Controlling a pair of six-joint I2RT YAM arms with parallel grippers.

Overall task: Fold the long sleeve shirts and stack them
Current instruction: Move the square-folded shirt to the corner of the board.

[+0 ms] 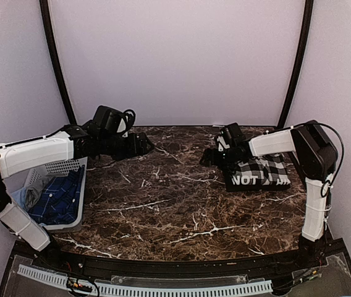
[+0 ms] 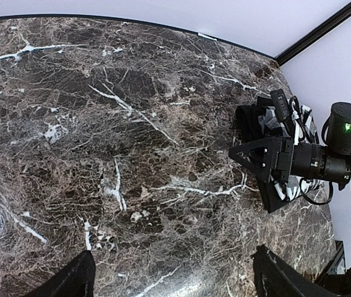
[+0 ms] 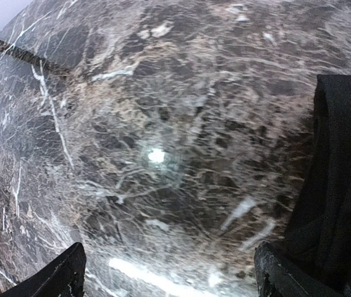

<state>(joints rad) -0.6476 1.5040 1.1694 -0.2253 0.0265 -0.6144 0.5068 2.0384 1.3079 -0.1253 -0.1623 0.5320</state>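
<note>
Status: one shirt folded, more cloth waiting in the basket

Item inspected: the check shirt (image 1: pixel 259 172). It lies as a compact folded rectangle on the marble table (image 1: pixel 163 198), with its black band of white letters along the near edge. No second shirt lies on or under it that can be made out, so the stack appears to be one shirt high.

Right gripper (image 1: pixel 212 154): just beside the shirt's left edge, jaws spread wide and nothing between them. Its wrist view shows only bare marble between the fingers, with dark cloth at the margin. Whether a finger touches the cloth cannot be told.

Left gripper (image 1: pixel 143 145): well apart from the shirt, off its left side above the marble, jaws likewise wide and empty.

White basket (image 1: pixel 70 166): farthest from the shirt, at the table's opposite edge. It holds a blue garment (image 1: pixel 61 195) and some paler cloth. Whether these are long-sleeved cannot be told.

Assessment: the first fold looks complete. The basket's contents are judged to be outstanding; each must be lifted out, folded and placed on top of the check shirt.
</note>
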